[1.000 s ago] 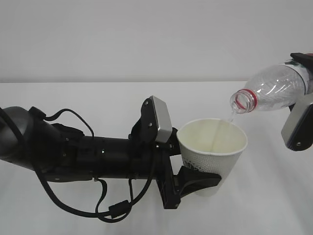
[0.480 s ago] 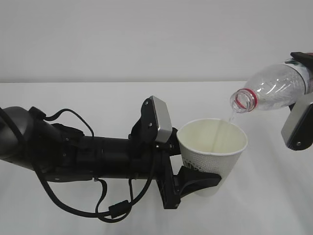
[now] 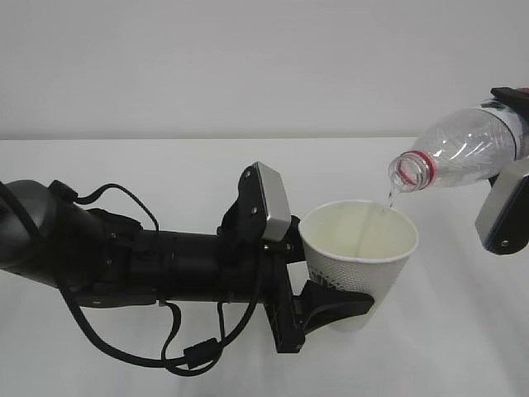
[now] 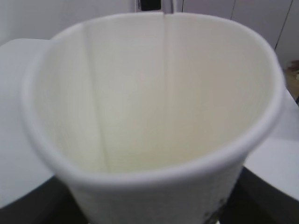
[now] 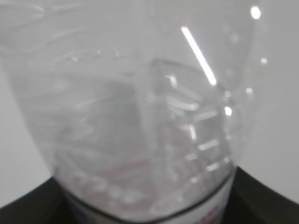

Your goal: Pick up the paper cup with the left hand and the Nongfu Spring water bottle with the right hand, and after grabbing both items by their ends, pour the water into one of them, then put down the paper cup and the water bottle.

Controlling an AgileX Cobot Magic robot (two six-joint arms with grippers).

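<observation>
Above the table (image 3: pixel 124 165) my left hand (image 3: pixel 331 302) grips the paper cup (image 3: pixel 359 260) upright by its lower body. Up right, my right hand (image 3: pixel 506 194) clamps the Nongfu Spring water bottle (image 3: pixel 459 153), tilted mouth-down, and a thin stream of water (image 3: pixel 390 197) runs into the cup.

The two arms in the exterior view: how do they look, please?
The left hand ends a thick black arm with looping black cables, a grey plate near its wrist and black jaws. Of the right hand, only black parts and a light grey plate are visible.

Bare table (image 3: pixel 165 165) beyond paper cup (image 3: pixel 357 265)
</observation>
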